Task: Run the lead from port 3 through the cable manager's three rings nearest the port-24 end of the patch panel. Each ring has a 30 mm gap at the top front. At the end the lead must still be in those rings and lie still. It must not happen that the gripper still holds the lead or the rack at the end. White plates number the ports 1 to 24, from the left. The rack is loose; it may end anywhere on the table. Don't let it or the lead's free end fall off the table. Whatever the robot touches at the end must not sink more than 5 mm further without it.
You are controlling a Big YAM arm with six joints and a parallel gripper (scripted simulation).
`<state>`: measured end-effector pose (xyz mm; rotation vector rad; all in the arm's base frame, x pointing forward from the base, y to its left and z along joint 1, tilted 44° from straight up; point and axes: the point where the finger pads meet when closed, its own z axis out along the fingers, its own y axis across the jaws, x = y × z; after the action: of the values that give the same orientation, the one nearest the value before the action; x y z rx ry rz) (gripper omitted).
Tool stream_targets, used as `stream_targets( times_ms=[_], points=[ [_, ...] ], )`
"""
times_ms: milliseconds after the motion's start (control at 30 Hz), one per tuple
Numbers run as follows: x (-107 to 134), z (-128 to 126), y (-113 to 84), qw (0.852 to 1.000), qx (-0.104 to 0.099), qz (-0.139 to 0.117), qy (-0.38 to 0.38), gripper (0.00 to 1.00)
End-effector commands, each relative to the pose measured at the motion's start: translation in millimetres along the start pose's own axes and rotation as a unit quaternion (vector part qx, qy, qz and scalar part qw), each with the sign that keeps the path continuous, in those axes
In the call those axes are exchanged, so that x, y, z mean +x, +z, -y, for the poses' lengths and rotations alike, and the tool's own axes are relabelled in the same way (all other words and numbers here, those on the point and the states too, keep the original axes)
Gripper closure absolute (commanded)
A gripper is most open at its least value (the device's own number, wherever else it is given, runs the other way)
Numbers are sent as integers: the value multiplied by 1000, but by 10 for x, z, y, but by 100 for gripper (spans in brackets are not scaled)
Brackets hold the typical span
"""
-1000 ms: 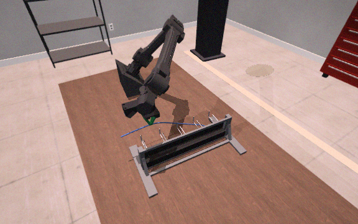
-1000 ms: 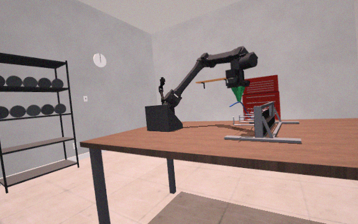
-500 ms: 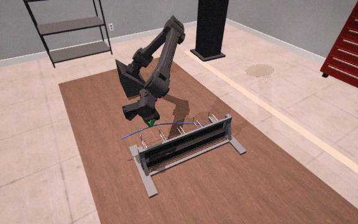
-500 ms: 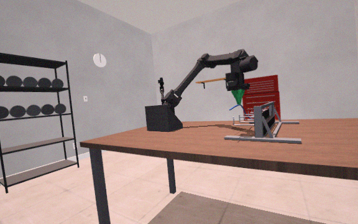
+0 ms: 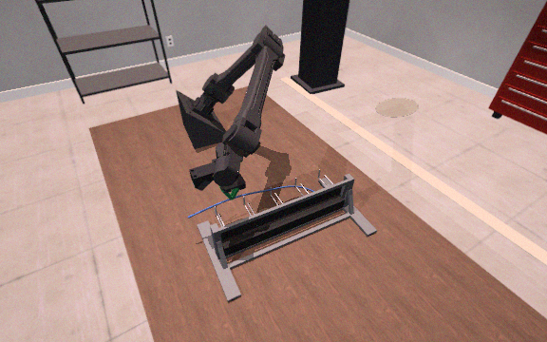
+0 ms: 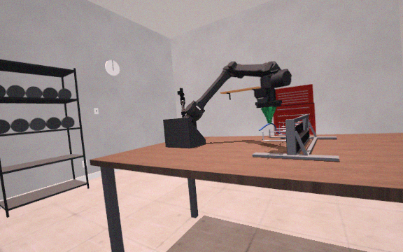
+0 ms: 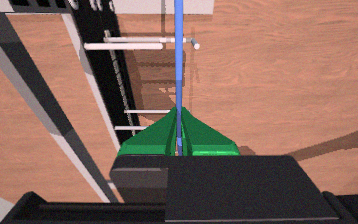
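The grey rack with the black patch panel stands on the wooden table. Its wire rings stick out on the side toward the arm. The blue lead runs from the far right of the panel in the top view, arcs above the rings and ends free in the air past the rack's left end. My gripper, with green fingers, is shut on the lead. It holds the lead above the rings near the left end.
The arm's dark base sits on the table behind the rack. A metal shelf, a black column and a red tool cabinet stand on the floor away from the table.
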<state>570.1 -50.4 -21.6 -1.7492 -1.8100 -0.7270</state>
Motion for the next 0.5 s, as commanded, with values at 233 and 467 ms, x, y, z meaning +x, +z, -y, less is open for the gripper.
stream_targets(
  times_ms=[233, 467],
  points=[
    [3, -53, 156, 1000, -6, 2, 0, 100],
    [-113, -28, 243, 1000, -11, 1, 11, 100]
  ],
)
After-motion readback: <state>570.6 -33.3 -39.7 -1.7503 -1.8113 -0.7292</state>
